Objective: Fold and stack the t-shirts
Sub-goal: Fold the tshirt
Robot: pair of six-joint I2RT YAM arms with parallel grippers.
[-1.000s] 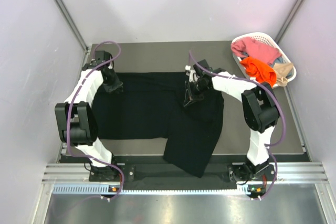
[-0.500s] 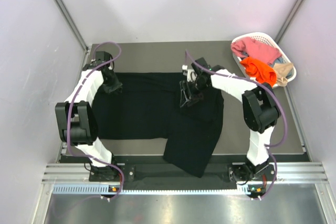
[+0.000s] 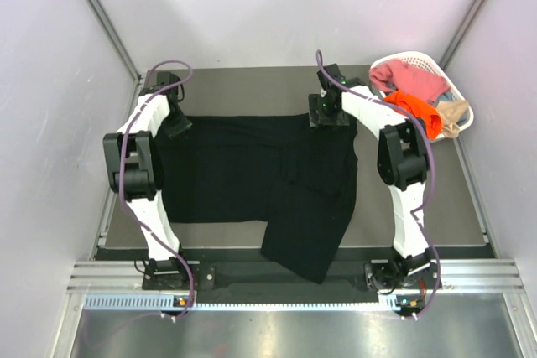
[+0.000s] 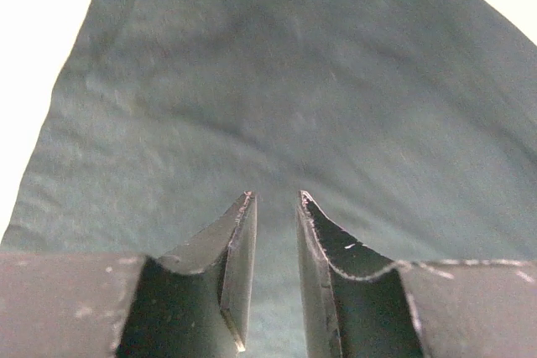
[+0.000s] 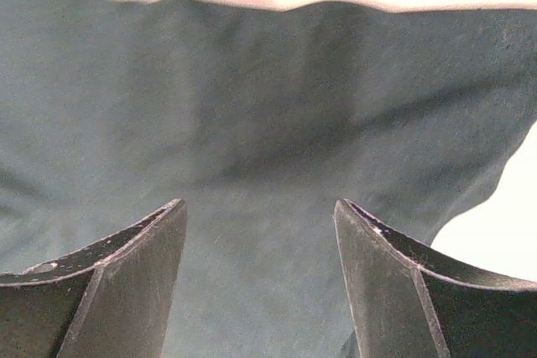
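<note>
A large black t-shirt [image 3: 235, 169] lies spread over the dark table, with its near right part draping past the table's front edge. My left gripper [image 3: 179, 126] sits at the shirt's far left corner. In the left wrist view its jaws [image 4: 274, 197] stand a narrow gap apart above the cloth [image 4: 294, 81], with nothing pinched between them. My right gripper [image 3: 327, 115] is at the shirt's far right edge. It is wide open [image 5: 260, 204] over the black cloth [image 5: 252, 98]. Pink [image 3: 415, 80], orange [image 3: 411, 109] and beige [image 3: 453, 115] t-shirts lie in the basket.
A white slatted basket [image 3: 411, 56] stands at the table's far right corner. Grey walls close in the left, right and back. A metal rail [image 3: 277, 278] with the arm bases runs along the near edge.
My right gripper opened, let go of the black cloth near the shirt's middle and moved to its far right edge. The left arm came down and shifted slightly toward the far left corner.
</note>
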